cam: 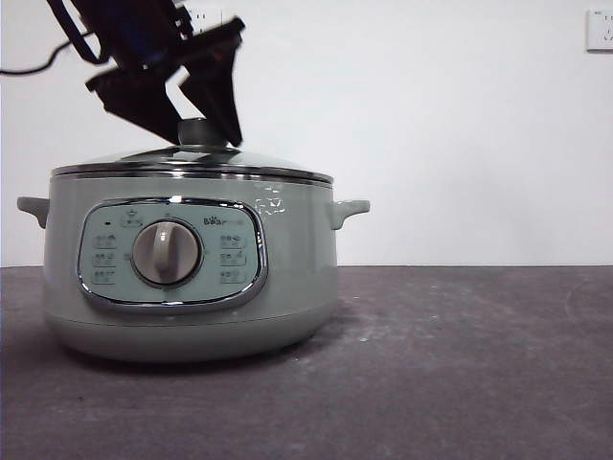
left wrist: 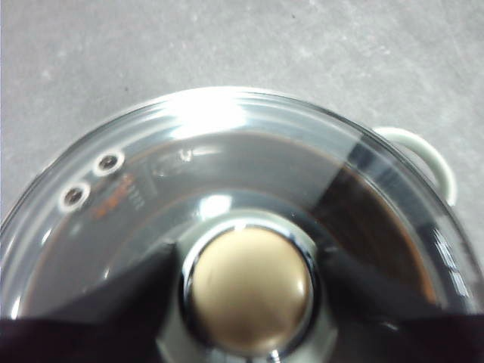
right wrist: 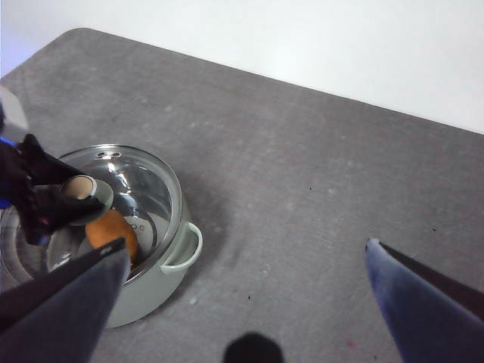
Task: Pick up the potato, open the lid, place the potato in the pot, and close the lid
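Note:
The sage-green pot [cam: 297, 287] stands on the left of the dark table. The glass lid [cam: 259, 161] sits level on its rim. My left gripper [cam: 203, 142] comes down from the upper left, its jaws open on either side of the lid's round knob [cam: 198, 128]. In the left wrist view the jaws stand apart around the knob [left wrist: 248, 291] above the glass of the lid [left wrist: 227, 136]. In the right wrist view the orange-brown potato [right wrist: 113, 231] lies inside the pot [right wrist: 162, 283], seen through the lid [right wrist: 144, 181]. My right gripper [right wrist: 246, 302] is open and empty, high above the table to the pot's right.
The pot's control panel with its grey dial [cam: 167, 253] faces the front camera. One side handle [cam: 350, 208] sticks out to the right. A white wall with a socket [cam: 601, 29] stands behind. Bare grey table [cam: 460, 364] lies right of the pot.

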Controlling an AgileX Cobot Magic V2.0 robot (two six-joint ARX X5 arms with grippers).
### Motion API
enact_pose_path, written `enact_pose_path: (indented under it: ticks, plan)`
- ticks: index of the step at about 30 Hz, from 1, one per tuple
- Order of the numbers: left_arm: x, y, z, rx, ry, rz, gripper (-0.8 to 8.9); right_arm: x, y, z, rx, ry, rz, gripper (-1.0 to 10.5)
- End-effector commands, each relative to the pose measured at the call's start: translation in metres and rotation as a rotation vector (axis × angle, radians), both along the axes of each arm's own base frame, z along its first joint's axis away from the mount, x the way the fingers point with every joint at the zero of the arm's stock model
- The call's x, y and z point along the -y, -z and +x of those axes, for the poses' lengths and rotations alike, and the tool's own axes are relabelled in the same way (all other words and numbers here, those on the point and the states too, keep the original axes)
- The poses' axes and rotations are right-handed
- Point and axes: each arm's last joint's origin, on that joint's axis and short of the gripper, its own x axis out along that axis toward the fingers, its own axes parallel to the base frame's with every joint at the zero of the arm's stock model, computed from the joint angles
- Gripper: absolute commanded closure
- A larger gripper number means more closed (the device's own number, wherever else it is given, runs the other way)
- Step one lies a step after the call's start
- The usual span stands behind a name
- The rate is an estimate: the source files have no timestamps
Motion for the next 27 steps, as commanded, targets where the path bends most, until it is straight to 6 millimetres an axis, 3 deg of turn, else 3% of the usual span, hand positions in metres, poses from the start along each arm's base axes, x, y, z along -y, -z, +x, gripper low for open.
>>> enact_pose_path:
  ticks: [1, 6, 12, 14, 16, 20, 27]
  plan:
    - [-0.001, -0.002, -0.006, 0.008, 0.016, -0.005, 3.74, -0.001, 0.001, 0.001, -0.013, 0.017, 0.023, 4.2]
    - [-0.01, -0.033, -0.03, 0.087, 0.027, -0.057, 3.74, -0.001, 0.004, 0.001, -0.04, 0.017, 0.019, 4.2]
    - [-0.033, -0.08, -0.076, 0.227, 0.068, -0.162, 3.83, -0.003, 0.012, 0.005, -0.068, 0.014, 0.004, 7.1]
    - [-0.041, -0.093, -0.093, 0.268, 0.106, -0.21, 5.34, -0.005, 0.017, 0.006, -0.076, -0.014, 0.018, 8.5]
    - [-0.048, -0.103, -0.108, 0.301, 0.14, -0.242, 8.23, -0.007, 0.024, 0.006, -0.068, -0.059, 0.051, 9.7]
    - [-0.058, -0.115, -0.126, 0.366, 0.146, -0.266, 8.21, -0.006, 0.045, 0.004, 0.003, -0.07, 0.104, 9.6]
    - [-0.062, -0.115, -0.133, 0.41, 0.162, -0.248, 8.21, 0.002, 0.098, -0.008, 0.101, -0.018, 0.153, 9.6]
